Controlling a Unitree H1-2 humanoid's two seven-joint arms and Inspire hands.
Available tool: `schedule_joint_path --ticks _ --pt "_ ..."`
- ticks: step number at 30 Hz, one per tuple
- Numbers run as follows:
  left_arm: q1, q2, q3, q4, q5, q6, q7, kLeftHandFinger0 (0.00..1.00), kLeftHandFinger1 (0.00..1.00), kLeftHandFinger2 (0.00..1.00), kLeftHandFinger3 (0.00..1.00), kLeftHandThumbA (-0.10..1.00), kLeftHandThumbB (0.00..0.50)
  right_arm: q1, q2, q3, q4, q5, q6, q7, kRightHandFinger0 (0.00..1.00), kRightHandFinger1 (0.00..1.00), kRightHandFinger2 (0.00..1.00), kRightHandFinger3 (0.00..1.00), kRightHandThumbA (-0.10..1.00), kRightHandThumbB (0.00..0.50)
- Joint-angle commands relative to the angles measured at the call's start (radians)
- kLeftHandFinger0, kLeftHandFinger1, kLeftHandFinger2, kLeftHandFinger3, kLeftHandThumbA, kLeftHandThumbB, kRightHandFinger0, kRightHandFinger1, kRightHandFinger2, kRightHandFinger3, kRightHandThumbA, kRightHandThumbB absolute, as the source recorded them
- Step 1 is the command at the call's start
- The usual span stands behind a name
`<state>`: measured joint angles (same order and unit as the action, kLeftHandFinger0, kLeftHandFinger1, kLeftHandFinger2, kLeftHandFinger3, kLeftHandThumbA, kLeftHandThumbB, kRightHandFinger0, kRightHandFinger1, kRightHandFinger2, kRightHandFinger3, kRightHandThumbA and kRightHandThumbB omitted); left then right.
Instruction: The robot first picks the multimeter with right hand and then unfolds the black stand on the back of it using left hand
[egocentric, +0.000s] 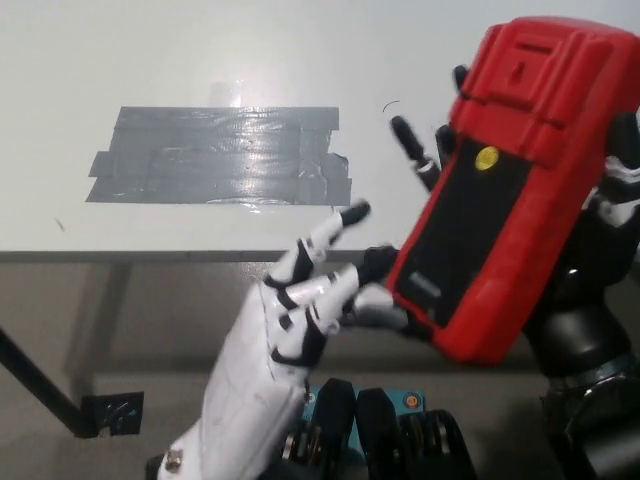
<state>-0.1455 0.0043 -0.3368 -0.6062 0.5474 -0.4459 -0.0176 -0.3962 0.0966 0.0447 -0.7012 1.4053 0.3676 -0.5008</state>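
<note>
The multimeter (510, 180) is held up off the table (150, 50) at the right of the head view, tilted, top end up and away, back side facing the camera. It is gripped by the black right hand (590, 230): fingers are wrapped behind the red casing, with black fingertips (408, 135) seen poking out past its left edge and the rest of the hand visible along the right edge.

The black stand (460, 235) is seen as a dark panel lying along the back of the red casing, below a small yellow dot (487, 157). Whether it sits fully flush or is lifted slightly at its lower end cannot be told from this angle.

The white left hand (300, 310) is raised at lower centre, in front of the table edge. Its fingers are spread and partly curled, nothing is enclosed in them. The fingertips (375, 265) are placed against the lower left corner of the multimeter, at the bottom end of the stand; one finger is extended upward and free.

A patch of grey tape strips (220, 155) is stuck on the white table, well apart from both hands, left of the multimeter.
</note>
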Motion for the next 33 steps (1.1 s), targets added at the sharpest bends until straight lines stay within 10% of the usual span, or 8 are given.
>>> schedule_joint_path --ticks 1,10,14,18,22,26,29,33 --pt "0.043 0.030 -0.033 0.017 0.035 -0.024 -0.012 1.00 0.50 0.45 1.00 1.00 0.391 -0.068 0.035 -0.009 -0.070 0.049 -0.090 -0.049 0.62 0.00 0.58 0.82 -0.10 0.147" --pt "0.092 0.063 -0.011 0.043 -0.040 -0.024 0.017 1.00 0.53 0.48 1.00 0.92 0.468 -0.089 -0.004 -0.025 -0.038 0.019 -0.111 -0.006 0.52 0.00 0.61 0.84 -0.10 0.127" --pt "0.089 0.094 0.010 0.031 -0.050 -0.024 0.058 1.00 0.54 0.54 1.00 0.86 0.352 -0.118 -0.047 -0.055 0.014 0.006 -0.110 0.035 0.48 0.00 0.62 0.84 -0.10 0.132" --pt "0.117 0.118 0.058 0.006 -0.089 -0.024 0.025 1.00 0.61 0.64 1.00 0.77 0.319 -0.188 -0.117 -0.101 0.075 -0.076 -0.089 -0.018 0.00 0.30 0.92 1.00 -0.10 0.122" --pt "0.153 0.141 0.083 -0.010 -0.045 -0.024 0.021 1.00 0.61 0.62 1.00 0.91 0.297 -0.266 -0.184 -0.133 0.217 -0.197 -0.077 -0.003 0.68 0.01 0.73 0.73 -0.10 0.168" --pt "0.175 0.167 0.100 -0.014 -0.013 -0.024 0.020 1.00 0.61 0.58 1.00 1.00 0.380 -0.350 -0.251 -0.122 0.402 -0.379 -0.121 0.072 0.56 0.00 0.73 0.73 -0.10 0.146" --pt "0.198 0.180 0.102 -0.011 0.012 -0.024 0.042 1.00 0.60 0.56 1.00 1.00 0.384 -0.423 -0.352 -0.035 0.563 -0.639 -0.162 0.107 0.98 0.05 0.71 0.65 -0.10 0.198" --pt "0.228 0.193 0.099 0.003 0.023 -0.024 0.079 1.00 0.58 0.53 1.00 1.00 0.331 -0.535 -0.440 0.072 0.785 -0.846 -0.176 0.074 1.00 0.27 0.65 0.52 -0.10 0.216"
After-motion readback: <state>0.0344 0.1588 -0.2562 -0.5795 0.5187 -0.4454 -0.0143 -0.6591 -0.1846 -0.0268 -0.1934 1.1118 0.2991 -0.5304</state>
